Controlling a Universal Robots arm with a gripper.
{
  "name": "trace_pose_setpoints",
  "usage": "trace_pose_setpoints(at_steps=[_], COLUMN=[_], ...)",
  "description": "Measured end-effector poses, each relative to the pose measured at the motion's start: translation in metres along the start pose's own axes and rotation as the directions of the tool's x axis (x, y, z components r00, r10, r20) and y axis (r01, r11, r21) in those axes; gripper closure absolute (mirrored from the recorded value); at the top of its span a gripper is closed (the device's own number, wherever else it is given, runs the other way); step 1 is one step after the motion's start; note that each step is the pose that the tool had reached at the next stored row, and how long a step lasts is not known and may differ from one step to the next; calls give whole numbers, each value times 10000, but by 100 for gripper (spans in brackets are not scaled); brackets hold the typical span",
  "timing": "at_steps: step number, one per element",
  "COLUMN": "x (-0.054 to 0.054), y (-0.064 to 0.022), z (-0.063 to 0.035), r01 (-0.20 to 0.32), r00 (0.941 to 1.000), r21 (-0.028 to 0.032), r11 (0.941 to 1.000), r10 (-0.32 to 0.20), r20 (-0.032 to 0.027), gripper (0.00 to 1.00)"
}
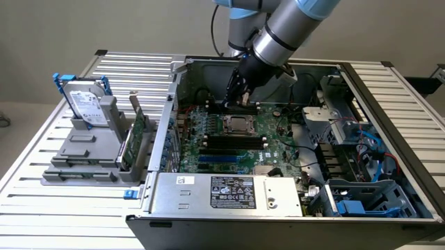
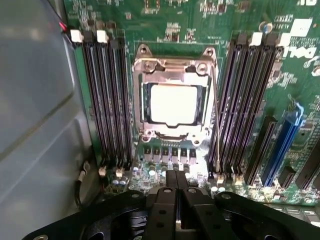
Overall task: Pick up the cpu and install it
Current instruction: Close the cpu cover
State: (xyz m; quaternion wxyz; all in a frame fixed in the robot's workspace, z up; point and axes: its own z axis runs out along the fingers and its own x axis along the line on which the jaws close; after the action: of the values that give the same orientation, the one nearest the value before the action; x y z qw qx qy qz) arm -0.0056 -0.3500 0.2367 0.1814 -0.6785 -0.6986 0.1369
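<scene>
Motherboard (image 2: 292, 75) socket (image 2: 172, 66) holds the square cpu (image 2: 173, 104) flat, metal top up; jaws closed, empty.

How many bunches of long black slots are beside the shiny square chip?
2. One bunch of long black memory slots lies along one side of the small silvery square cpu, the other bunch along the opposite side. More may hide elsewhere.

The cpu (image 2: 173, 104) has a pale silvery-white top, its socket frame (image 2: 175, 65) is grey metal, and the motherboard (image 2: 170, 20) is green, speckled with fine white print. The memory slots (image 2: 107, 100) are black and one expansion slot (image 2: 286, 137) is blue. The gripper (image 2: 175, 176) is matt black, the arm (image 1: 282, 34) silver with light-blue caps, the hard drive (image 1: 87, 107) grey with a white label and blue handles, and the table (image 1: 41, 208) pale with ribbed slats.
</scene>
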Motion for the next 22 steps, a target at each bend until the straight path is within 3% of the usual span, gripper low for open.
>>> trace_pose_setpoints(at_steps=[6, 12, 15, 18, 22], x=[1, 1, 3, 3, 3], y=[-209, -312, -362, -388, -388], z=[123, 185, 211, 217, 216], r01=[19, -174, -186, -180, -180], r00=[10000, 9998, 9998, 9998, 9998], r21=[-3, -55, -177, -359, -364], r11=[10000, 9998, 9997, 9992, 9992], r10=[-19, 174, 187, 181, 181], r20=[11, 10, 5, 10, 11], gripper=[89, 89, 89, 89, 89])
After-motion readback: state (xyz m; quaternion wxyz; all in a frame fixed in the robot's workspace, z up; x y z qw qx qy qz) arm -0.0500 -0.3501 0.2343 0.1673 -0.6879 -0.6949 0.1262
